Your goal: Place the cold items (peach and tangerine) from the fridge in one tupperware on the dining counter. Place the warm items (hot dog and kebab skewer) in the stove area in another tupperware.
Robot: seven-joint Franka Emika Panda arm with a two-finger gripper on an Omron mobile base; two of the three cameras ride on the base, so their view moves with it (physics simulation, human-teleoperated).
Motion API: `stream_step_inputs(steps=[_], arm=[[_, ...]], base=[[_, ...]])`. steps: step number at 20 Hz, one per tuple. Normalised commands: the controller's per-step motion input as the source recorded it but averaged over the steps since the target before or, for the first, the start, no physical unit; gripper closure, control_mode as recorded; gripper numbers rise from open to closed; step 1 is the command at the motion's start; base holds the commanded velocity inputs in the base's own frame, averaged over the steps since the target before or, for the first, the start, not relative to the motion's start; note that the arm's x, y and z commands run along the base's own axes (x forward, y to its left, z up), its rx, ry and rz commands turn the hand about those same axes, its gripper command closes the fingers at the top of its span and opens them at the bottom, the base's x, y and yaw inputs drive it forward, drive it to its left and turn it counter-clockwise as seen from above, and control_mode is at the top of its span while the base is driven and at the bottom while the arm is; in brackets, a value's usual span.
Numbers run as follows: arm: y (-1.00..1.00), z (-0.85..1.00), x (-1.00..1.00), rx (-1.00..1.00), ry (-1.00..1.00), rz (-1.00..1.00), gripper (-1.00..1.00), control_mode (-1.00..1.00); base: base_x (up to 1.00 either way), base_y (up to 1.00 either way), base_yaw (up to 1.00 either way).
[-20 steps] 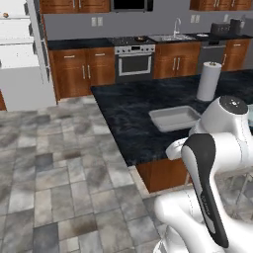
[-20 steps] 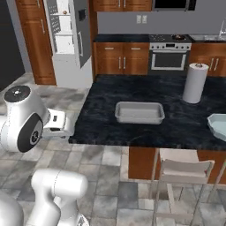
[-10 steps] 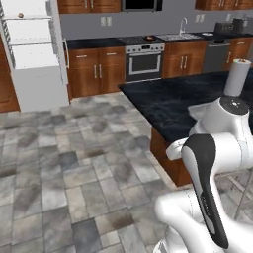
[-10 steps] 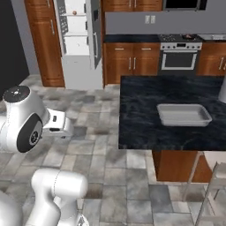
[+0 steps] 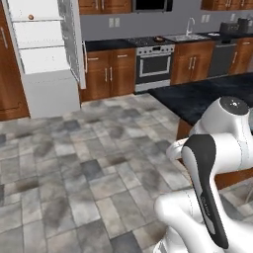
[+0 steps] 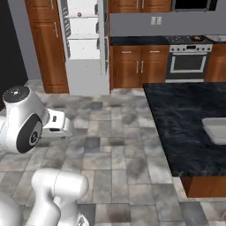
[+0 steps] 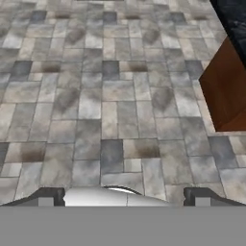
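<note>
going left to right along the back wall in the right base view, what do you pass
tall wooden cabinet → open fridge → wooden base cabinets → oven

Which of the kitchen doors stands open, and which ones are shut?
The white fridge door stands open, showing white shelves. The brown wooden cabinet doors beside it are shut.
</note>
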Motion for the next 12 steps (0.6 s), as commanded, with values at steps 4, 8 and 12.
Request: stream_step_inputs(steps=[4, 8, 12], arm=[[0.0, 0.0, 0.0, 0.0, 0.0, 0.0, -1.0, 1.0], [0.0, 0.0, 0.0, 0.0, 0.0, 0.0, -1.0, 1.0], [0.0, 0.0, 0.0, 0.0, 0.0, 0.0, -1.0, 1.0]], base=[[0.83, 1.0, -0.16], [0.87, 1.0, -0.15], [0.99, 1.0, -0.08]])
